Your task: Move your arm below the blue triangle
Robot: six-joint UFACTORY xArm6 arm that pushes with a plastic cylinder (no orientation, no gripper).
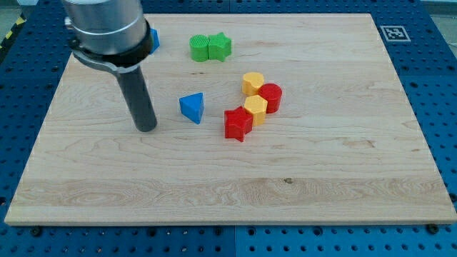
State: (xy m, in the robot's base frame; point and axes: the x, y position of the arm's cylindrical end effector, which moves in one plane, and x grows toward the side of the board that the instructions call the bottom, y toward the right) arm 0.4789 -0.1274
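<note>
Tip (146, 128) left of blue triangle (192, 108)

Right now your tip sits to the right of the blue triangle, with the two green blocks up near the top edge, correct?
Not quite. The camera view shows my tip to the view's left of the blue triangle, clear of it, not to its right. The two green blocks do sit near the view's top.

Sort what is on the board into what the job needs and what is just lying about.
For the job:
blue triangle
my tip, to the triangle's left in the view

Lying about:
two green blocks
two yellow blocks
red star
red cylinder
blue block behind the arm
</note>
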